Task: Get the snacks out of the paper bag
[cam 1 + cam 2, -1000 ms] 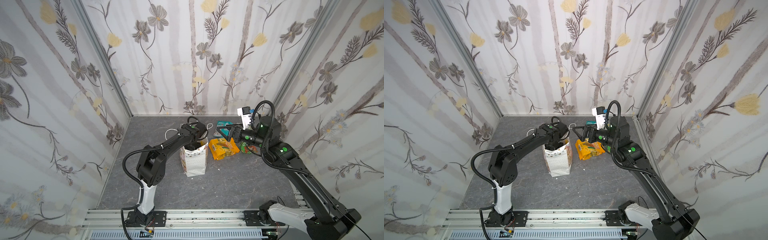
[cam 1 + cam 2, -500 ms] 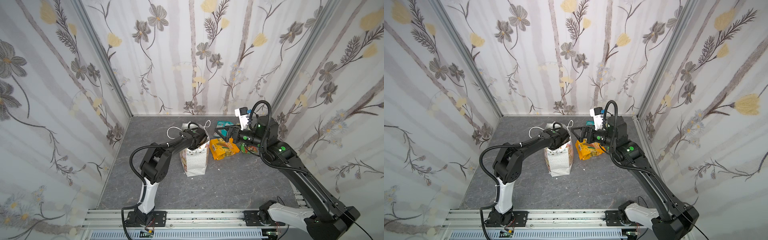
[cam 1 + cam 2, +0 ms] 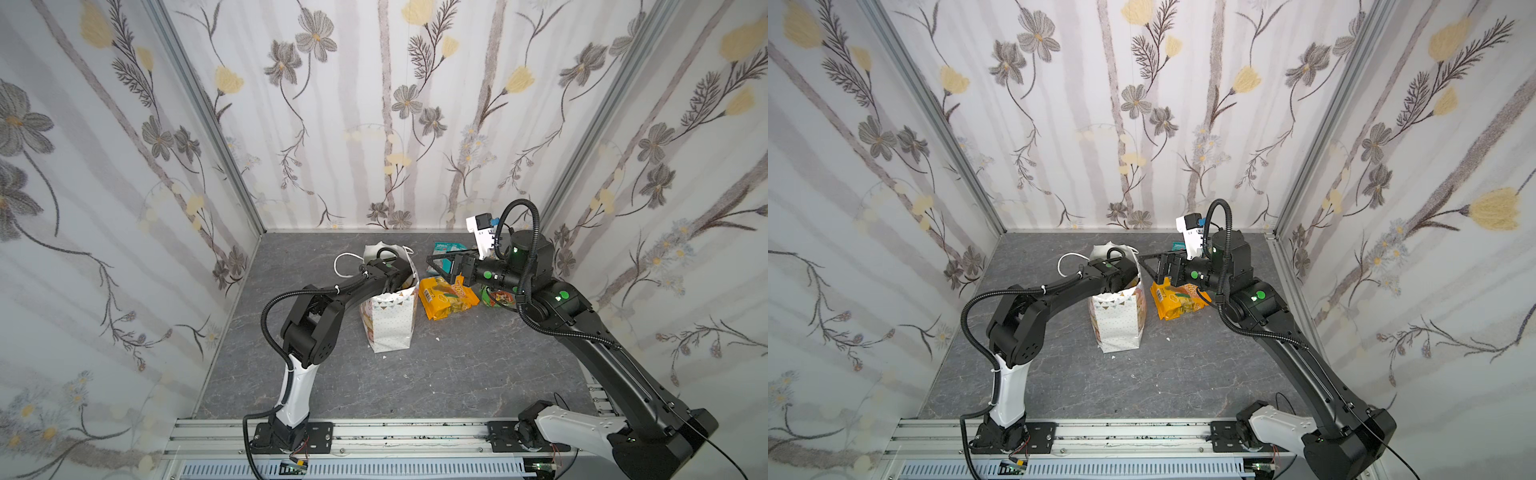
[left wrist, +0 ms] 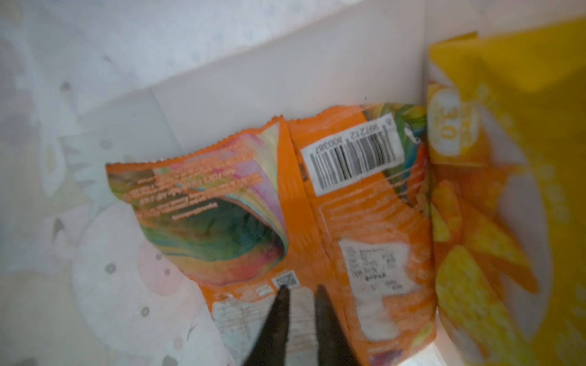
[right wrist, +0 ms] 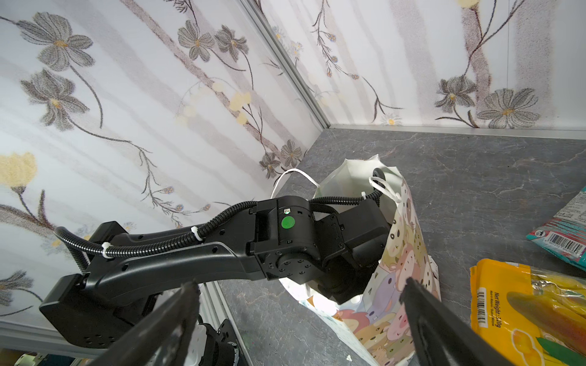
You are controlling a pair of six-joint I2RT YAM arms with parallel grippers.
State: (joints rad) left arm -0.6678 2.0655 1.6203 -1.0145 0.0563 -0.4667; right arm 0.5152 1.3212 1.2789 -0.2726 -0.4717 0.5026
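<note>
Out on the tabletop (image 3: 457, 374), near the paper bag (image 3: 390, 320), lie an orange-yellow packet (image 3: 446, 297), a teal packet (image 3: 446, 249) and a green packet (image 3: 496, 297). Inside the bag, the left claw (image 4: 301, 290) pinches the orange packet (image 4: 348, 221), with a yellow packet (image 4: 507, 158) beside it. The right claw (image 5: 299, 283) hangs wide open and empty.

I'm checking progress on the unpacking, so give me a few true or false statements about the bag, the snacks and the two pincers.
The paper bag stands upright. True.
The left pincer is outside the bag. False: it is inside, closed on the orange packet.
The right pincer is open. True.
The bag is empty. False: the orange packet and a yellow packet are in it.
The large orange-yellow packet lies on the table. True.
</note>
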